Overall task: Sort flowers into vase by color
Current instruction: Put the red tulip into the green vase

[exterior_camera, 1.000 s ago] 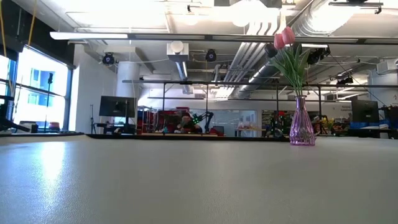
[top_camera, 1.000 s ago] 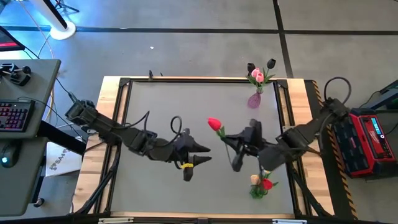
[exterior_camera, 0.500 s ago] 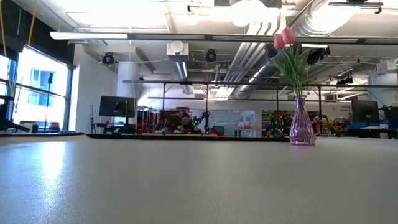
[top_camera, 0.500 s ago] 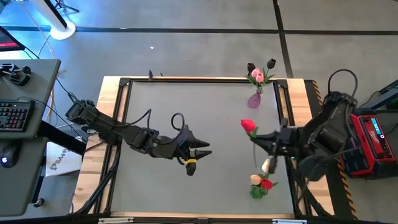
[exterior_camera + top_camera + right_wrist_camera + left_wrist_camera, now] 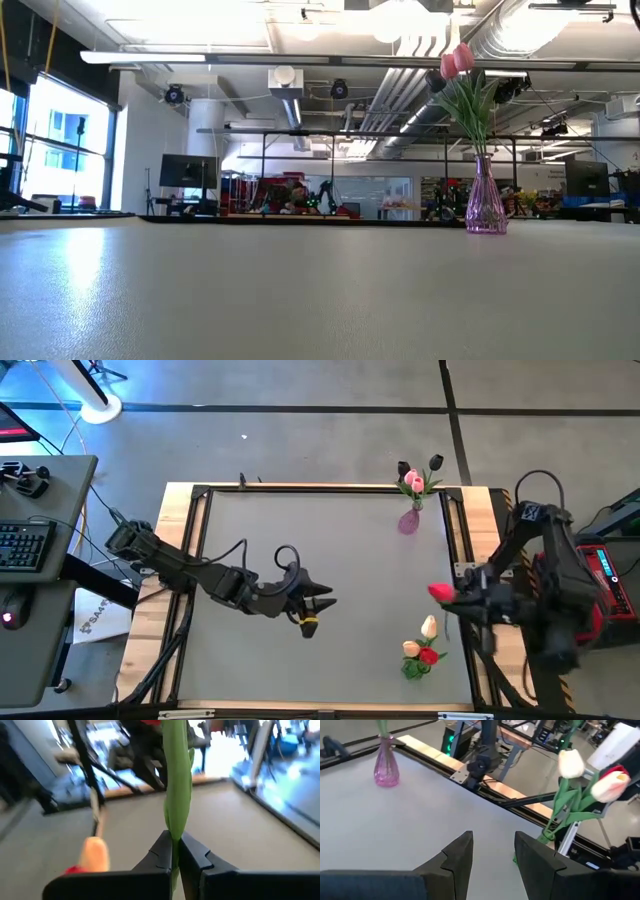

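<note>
My right gripper (image 5: 466, 602) is over the table's right edge, shut on a red tulip whose head (image 5: 440, 592) points toward the table's left. A pink glass vase (image 5: 408, 521) stands near the far right corner, holding pink tulips (image 5: 457, 60) and black ones (image 5: 436, 461). A second bunch (image 5: 420, 652) of cream and red tulips stands upright near the right near corner; what holds its stems does not show. My left gripper (image 5: 318, 610) hovers open over the table's middle, its fingers (image 5: 455, 857) pointing toward that bunch (image 5: 580, 775). My right gripper pinches the red tulip's green stem (image 5: 176, 827) between its two fingers. The stem rises across the fingers to the red head (image 5: 150, 722). The tulip is lifted clear of the table.
Wooden frame rails (image 5: 485, 510) border the grey table top. A red and black box (image 5: 600, 585) sits just beyond the right edge. A desk with a keyboard (image 5: 25, 545) stands left of the table. Bare table top lies between the two arms.
My right gripper has carried the red tulip from the table's middle toward the right edge, staying shut on the stem. The right arm has drawn back over the right rail. The tulip head now lies between the two bunches, just inside the right edge.
</note>
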Controlling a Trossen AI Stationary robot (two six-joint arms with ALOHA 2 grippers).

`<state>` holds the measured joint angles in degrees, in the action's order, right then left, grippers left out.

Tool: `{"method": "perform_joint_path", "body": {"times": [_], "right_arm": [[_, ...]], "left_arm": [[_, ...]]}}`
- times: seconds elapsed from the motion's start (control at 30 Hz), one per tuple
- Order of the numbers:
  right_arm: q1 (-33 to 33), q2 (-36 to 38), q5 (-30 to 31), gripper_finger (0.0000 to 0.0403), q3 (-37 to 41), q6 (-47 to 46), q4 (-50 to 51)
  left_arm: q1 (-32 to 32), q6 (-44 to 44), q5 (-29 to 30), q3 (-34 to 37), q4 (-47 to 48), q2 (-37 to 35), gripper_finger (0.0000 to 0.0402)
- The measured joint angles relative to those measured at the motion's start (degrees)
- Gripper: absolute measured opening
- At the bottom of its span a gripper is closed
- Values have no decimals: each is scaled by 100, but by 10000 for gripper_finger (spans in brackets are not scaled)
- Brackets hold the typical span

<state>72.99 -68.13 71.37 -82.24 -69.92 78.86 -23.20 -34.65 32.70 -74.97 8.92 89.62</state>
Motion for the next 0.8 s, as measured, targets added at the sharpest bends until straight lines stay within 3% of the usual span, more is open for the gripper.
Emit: {"method": "perform_joint_path", "body": {"times": [0.13, 0.3, 0.53, 0.8], "right_arm": [[743, 15, 1002, 0, 525, -747, 5], [1110, 13, 1399, 0, 1186, -1250, -438], [1357, -25, 1863, 0, 1920, -844, -1746], [1318, -36, 1865, 0, 2245, -126, -2849]], "left_arm": [[0, -294, 58, 97, 5, 0, 133], [0, -426, 87, 110, 27, 0, 133], [49, -426, 106, 110, 27, 0, 133], [109, -424, 106, 110, 29, 0, 133]]}}
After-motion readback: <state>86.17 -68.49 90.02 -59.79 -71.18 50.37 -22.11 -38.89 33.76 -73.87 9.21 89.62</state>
